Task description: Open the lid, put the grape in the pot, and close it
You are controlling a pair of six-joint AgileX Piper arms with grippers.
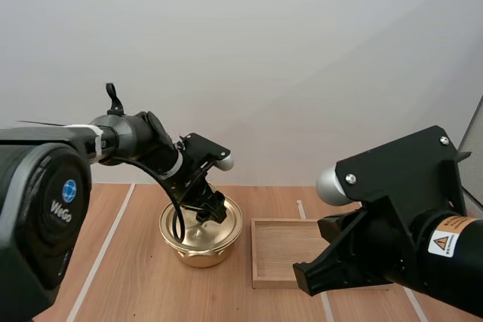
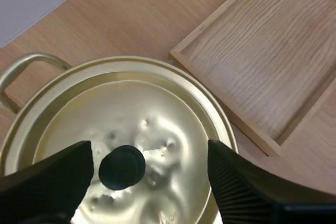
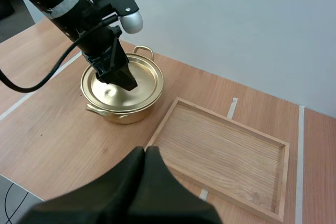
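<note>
- Hovering right over the pot (image 1: 201,251), the left gripper (image 1: 207,210) points down at the lid (image 2: 157,111), which sits closed on the pot.
- In the left wrist view its two fingers (image 2: 239,184) stand wide apart, ribbed inner faces turned to each other, one on each side of the lid's black knob (image 2: 122,167).
- The knob lies in the gap between the fingers, nearer to one than the other. Neither finger touches it, so the gripper holds nothing.
- The pot is gold-coloured and shiny. It stands on the wooden table (image 1: 128,280), just beside the tray (image 1: 283,250) and on the left arm's side of it, with a narrow strip of bare table between them.
- Two looped handles jut from the pot's rim, one at the front and one at the back.
- The lid's surface is dented and mirrors blurry shapes around the knob.
- The tray is shallow, of light wood with a low raised rim, and its floor shows bare wood grain.
- The right gripper (image 3: 146,153) hangs above the near edge of the table, close to the tray's near corner and well apart from the pot.
- Its fingers lie pressed together as one dark wedge, with nothing between them.
- From the right wrist view the left arm reaches down over the pot, its fingers covering the middle of the lid.
- White tape lines (image 1: 102,250) run across the table on either side of the pot and tray.
</note>
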